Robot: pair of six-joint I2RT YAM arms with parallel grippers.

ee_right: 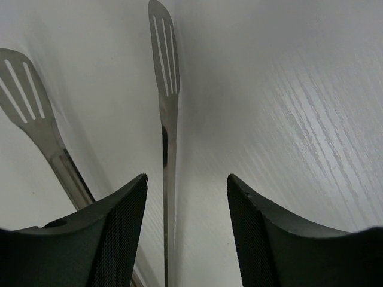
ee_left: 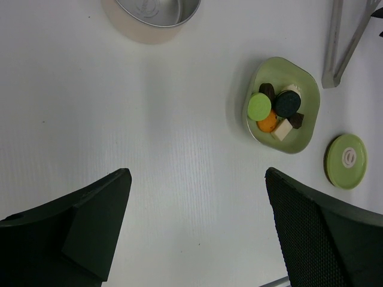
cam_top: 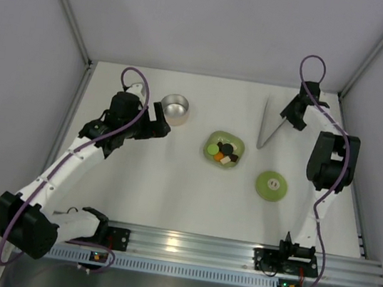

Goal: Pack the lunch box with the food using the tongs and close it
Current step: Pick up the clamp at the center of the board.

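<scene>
Tongs (cam_top: 269, 126) lie at the far right of the table (cam_top: 171, 184), and in the top view the right claw (cam_top: 293, 115) hides where one of their arms ends. The left wrist view cuts them off at its upper edge, and cuts off most of the lunch box (ee_left: 158, 12) too, leaving only a steel rim over a cream wall. The food's (cam_top: 223, 150) small pieces overlap, so their number is hard to tell.

The tongs (ee_right: 164, 119) are thin bright metal, with flat slotted tips standing apart. The lunch box (cam_top: 175, 108) is round, shiny inside and lidless, at the far left. Its round light-green lid (cam_top: 271, 185), with a white centre mark, lies flat on the table, well apart from it. Between them sits a green dish (cam_top: 239, 151), a rounded square, holding a light-green disc and black, orange and cream bits.

The right arm reaches far forward, with its claw (ee_right: 187, 177) low over the tongs. It is part open, astride one tong arm with a gap on either side, and shows no grip. The other tong arm runs behind one finger. The left arm stretches diagonally. The left claw (ee_left: 197, 173) is spread wide and holding nothing, just beside the lunch box.
</scene>
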